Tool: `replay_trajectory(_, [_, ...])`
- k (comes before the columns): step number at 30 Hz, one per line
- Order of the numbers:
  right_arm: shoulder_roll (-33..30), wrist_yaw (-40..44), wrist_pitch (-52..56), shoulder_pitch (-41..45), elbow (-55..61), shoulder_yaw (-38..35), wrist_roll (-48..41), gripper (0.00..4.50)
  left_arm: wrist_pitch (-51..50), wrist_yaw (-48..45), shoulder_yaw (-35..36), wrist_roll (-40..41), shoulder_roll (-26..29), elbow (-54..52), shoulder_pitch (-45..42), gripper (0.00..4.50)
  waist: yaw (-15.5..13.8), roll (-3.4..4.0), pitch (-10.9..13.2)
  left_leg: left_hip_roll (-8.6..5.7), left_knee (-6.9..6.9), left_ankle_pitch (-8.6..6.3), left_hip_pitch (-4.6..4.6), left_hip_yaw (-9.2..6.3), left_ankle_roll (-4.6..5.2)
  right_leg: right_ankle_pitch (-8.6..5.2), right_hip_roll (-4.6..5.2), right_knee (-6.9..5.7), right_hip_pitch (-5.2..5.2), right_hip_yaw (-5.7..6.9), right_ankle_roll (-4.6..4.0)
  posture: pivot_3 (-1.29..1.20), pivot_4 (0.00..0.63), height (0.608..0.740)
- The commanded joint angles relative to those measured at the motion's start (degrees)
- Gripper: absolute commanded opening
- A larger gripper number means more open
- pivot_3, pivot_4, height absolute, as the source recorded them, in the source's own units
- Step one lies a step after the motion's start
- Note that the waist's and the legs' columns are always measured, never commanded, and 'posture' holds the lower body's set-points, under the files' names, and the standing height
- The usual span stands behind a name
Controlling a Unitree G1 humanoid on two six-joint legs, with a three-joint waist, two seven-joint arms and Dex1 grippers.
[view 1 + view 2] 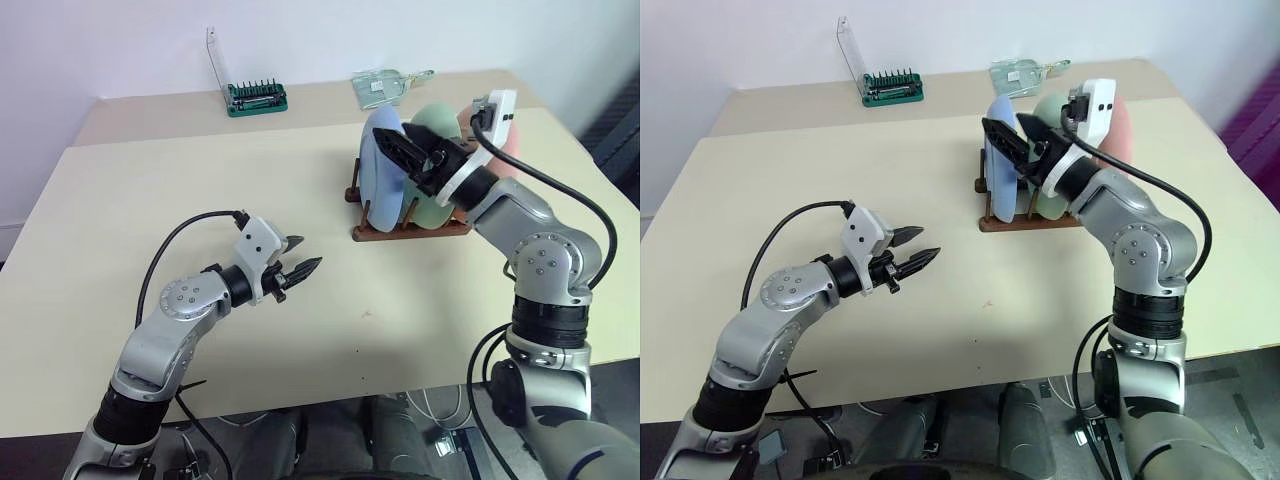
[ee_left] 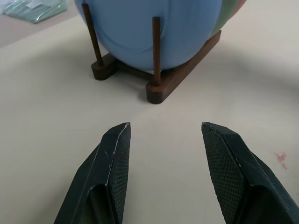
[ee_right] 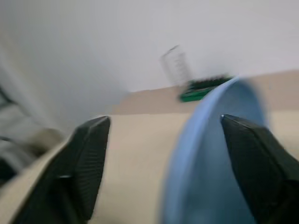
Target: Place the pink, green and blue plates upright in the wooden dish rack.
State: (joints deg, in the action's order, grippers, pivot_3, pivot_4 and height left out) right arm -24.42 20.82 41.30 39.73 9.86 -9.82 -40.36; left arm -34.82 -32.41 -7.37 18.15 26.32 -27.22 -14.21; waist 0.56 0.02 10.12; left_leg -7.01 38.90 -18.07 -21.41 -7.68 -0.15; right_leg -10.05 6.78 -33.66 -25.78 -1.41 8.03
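The wooden dish rack (image 1: 410,230) stands on the table, right of centre. In it the blue plate (image 1: 378,190) stands upright at the left, the green plate (image 1: 432,120) in the middle and the pink plate (image 1: 1122,135) at the right, partly hidden by my right wrist. My right gripper (image 1: 1008,128) hangs at the top of the blue plate, open, its fingers spread on either side of the plate's rim. Low over the table to the rack's left, my left gripper (image 1: 308,252) points at the rack, open, with nothing between its fingers.
A green tray of screwdriver bits (image 1: 257,97) with a raised clear lid sits at the back of the table. A clear plastic packet (image 1: 385,87) lies behind the rack. The table's right edge is well away from the rack.
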Motion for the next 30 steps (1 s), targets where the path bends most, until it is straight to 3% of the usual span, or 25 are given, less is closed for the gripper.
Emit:
replay_trajectory(1, [-4.8, 4.3, -8.3, 0.0, 4.0, 2.2, 7.7, 3.55, -0.1, 0.2, 0.4, 0.3, 0.0, -2.0, -0.6, 2.47, 0.0, 0.00, 0.0, 0.00, 0.00, 0.00, 0.00, 0.00, 0.00, 0.00, 0.00, 0.00, 0.00, 0.00, 0.00, 0.00, 0.150, 0.740])
replay_trajectory(5, [-12.5, 10.5, -12.4, -4.8, 7.8, -1.5, 9.6, 3.55, 0.4, 0.3, 0.4, -0.3, 0.3, -1.5, -0.6, 2.47, -0.3, -0.01, 0.0, 0.00, 0.00, 0.00, -0.02, 0.00, 0.01, 0.00, 0.00, 0.02, 0.01, 0.00, 0.00, 0.00, 0.150, 0.740])
replay_trajectory(9, [-21.7, 23.1, -6.7, -22.4, 15.7, -16.8, -1.5, 3.55, 2.6, 0.8, 0.8, -2.5, 1.0, 1.6, -0.6, 2.47, -1.9, -0.01, 0.0, 0.01, 0.00, -0.04, 0.01, -0.08, 0.07, 0.00, 0.00, 0.20, 0.17, 0.06, 0.00, 0.00, 0.150, 0.740])
replay_trajectory(12, [-23.5, 26.2, -7.3, -37.6, 20.6, -22.1, 0.6, 3.55, 4.7, 1.3, 3.3, -2.8, 0.7, 6.1, -0.5, 2.47, -2.3, 0.05, 0.0, 0.02, 0.01, -0.09, 0.10, -0.06, 0.15, 0.00, -0.01, 0.33, 0.34, 0.10, 0.02, 0.00, 0.150, 0.740])
replay_trajectory(15, [-22.8, 26.4, -9.2, -45.2, 20.5, -24.1, 3.0, 3.55, 6.7, 1.2, 3.9, -3.6, 0.7, 9.1, 0.3, 2.47, -2.0, 0.08, -0.1, 0.05, 0.05, -0.24, 0.25, 0.03, 0.41, 0.01, -0.01, 0.26, 0.42, 0.06, 0.03, 0.00, 0.150, 0.740])
replay_trajectory(20, [-20.3, 23.3, -15.2, -47.4, 14.8, -20.9, 10.3, 3.55, 10.1, 1.2, 4.9, -5.2, 1.5, 12.7, 2.6, 2.47, -1.3, 0.09, -0.1, 0.06, 0.09, -0.24, 0.38, 0.11, 0.41, 0.01, -0.01, 0.19, 0.50, -0.01, 0.03, 0.00, 0.150, 0.740])
replay_trajectory(30, [-20.8, 24.4, -24.2, -39.8, -2.9, -14.5, 18.1, 3.55, 12.8, 2.5, 10.2, -6.0, 3.0, 11.8, 10.0, 2.47, -1.4, 0.11, -0.1, 0.05, 0.10, -0.11, 0.39, 0.12, 0.17, 0.01, 0.02, 0.19, 0.54, -0.01, 0.03, 0.00, 0.150, 0.740])
